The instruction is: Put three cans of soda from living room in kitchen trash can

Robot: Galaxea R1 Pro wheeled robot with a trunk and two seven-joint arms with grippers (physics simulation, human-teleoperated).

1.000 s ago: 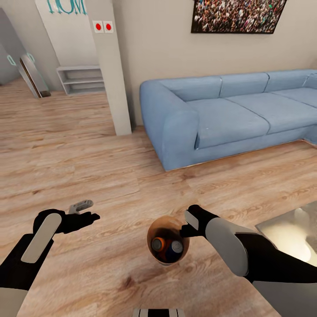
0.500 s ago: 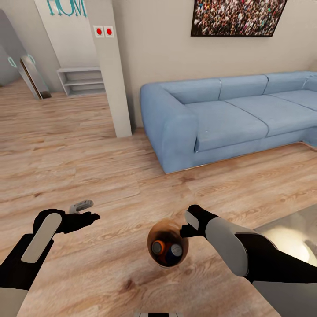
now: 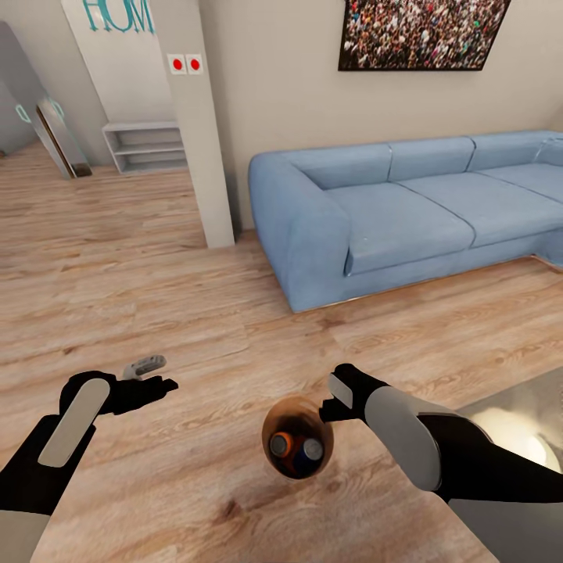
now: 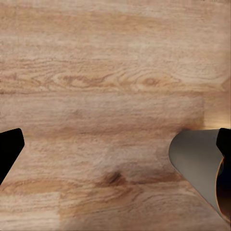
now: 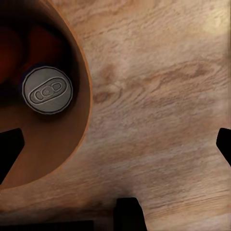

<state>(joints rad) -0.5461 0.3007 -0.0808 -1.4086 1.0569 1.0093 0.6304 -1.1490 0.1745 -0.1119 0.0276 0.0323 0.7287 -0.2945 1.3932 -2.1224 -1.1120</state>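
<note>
Bin: the round bin sits low in the middle of the head view, on the plank floor; it is not held by the right gripper, which is open near its rim at the upper right, probably to grip it so the cans travel together to the kitchen.
Cans: two silvery tops show inside, an orange can beside a blue can; orange shows between them, so whether a third can lies there I cannot tell. The right wrist view looks straight down on one can top against the brown inner wall.
Right fingers: their dark tips sit at opposite edges of the right wrist view; they do not pinch the rim.
Left gripper: at lower left, well apart from the bin, fingers spread and empty, likely kept clear as a spare hand. Its wrist view catches the bin's grey outer wall at lower right.
Room: blue sofa at centre right, crowd picture at upper right, glass table at lower right, so this is the living room, not yet the kitchen.
</note>
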